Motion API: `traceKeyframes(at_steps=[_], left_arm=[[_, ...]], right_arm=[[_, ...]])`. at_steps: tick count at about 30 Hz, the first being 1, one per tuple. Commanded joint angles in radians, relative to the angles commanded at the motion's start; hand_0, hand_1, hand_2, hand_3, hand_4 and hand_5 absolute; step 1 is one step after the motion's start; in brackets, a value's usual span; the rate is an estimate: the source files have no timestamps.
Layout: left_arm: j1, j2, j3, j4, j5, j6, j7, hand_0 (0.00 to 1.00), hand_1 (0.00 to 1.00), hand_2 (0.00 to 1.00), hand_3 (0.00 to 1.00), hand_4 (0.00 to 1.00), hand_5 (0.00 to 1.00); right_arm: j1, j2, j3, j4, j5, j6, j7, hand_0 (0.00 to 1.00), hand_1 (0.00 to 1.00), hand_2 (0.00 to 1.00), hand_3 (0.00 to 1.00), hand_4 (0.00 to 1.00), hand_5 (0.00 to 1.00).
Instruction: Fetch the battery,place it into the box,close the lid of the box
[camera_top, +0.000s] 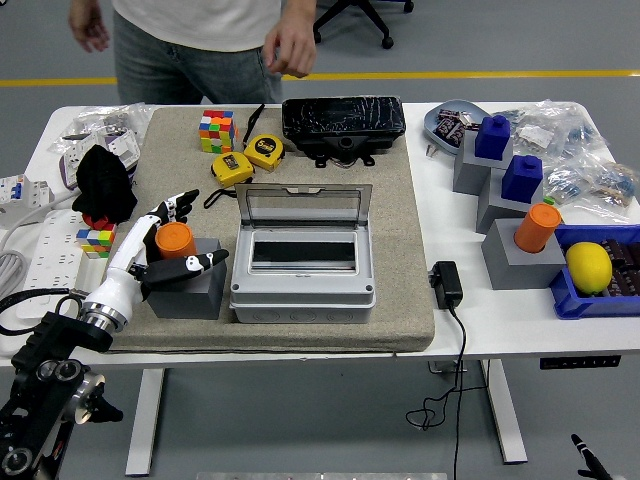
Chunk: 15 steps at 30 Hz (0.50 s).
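While the orange battery (174, 239) stands upright in its grey block (187, 287) just left of the box (303, 268), the head view (the only one on hand) shows the left hand (160, 250) spread around it: four fingers (172, 208) fan out behind and to its left, the thumb (198, 264) lies across the block's top in front of it, and nothing is pinched; whether any finger touches the battery cannot be told. The right hand is out of view but for its fingertips at the bottom right corner. The box sits on the tan mat (405, 215) with its clear lid (303, 206) raised at the back and its compartment open and empty. Judgement: the step in hand is the grasp. To do it well, the fingers and thumb should close on opposite sides of the battery above the block's rim, then lift straight up so the block does not drag along. The carry rightward must clear the box's near-left wall. A person (200, 35) stands at the far edge, hands hanging clear of the table.
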Motion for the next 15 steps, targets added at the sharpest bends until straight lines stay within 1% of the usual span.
traceKeyframes(at_steps=[1,6,7,9,12,13,15], left_arm=[[-0.002,0.001,0.004,0.0,0.003,0.012,-0.002,0.778,0.803,0.697,0.558,0.998,0.002],[-0.005,0.001,0.014,-0.001,0.009,0.052,-0.005,0.778,0.803,0.697,0.558,0.998,0.002],[-0.005,0.001,0.016,-0.001,0.011,0.06,-0.005,0.612,0.63,0.428,0.363,0.998,0.002],[-0.005,0.0,0.019,-0.003,0.016,0.081,-0.006,0.612,0.63,0.428,0.363,0.998,0.002],[-0.006,0.0,0.02,-0.005,0.025,0.099,-0.005,0.612,0.63,0.428,0.363,0.998,0.002],[-0.006,0.0,0.021,-0.005,0.026,0.101,-0.004,0.431,0.444,0.308,0.224,0.998,0.002],[-0.007,0.001,0.026,-0.004,0.027,0.11,-0.003,0.431,0.444,0.308,0.224,0.998,0.002]], right_arm=[[0.0,0.0,-0.001,0.0,0.002,0.0,0.0,0.955,0.845,0.759,0.796,0.998,0.998],[-0.001,0.001,-0.002,0.0,0.004,0.0,0.0,0.955,0.845,0.759,0.796,0.998,0.998],[-0.001,0.001,-0.002,0.0,0.004,0.0,0.0,0.954,0.844,0.759,0.796,0.998,0.998],[-0.001,0.001,-0.003,0.0,0.006,0.001,0.0,0.954,0.844,0.759,0.796,0.998,0.998],[0.0,0.0,-0.005,0.0,0.008,0.001,0.0,0.954,0.844,0.759,0.796,0.998,0.998],[0.0,0.0,-0.006,0.0,0.009,0.001,0.0,0.954,0.841,0.759,0.796,0.998,0.998],[0.001,-0.001,-0.005,0.0,0.009,0.0,0.0,0.954,0.841,0.759,0.796,0.998,0.998]])
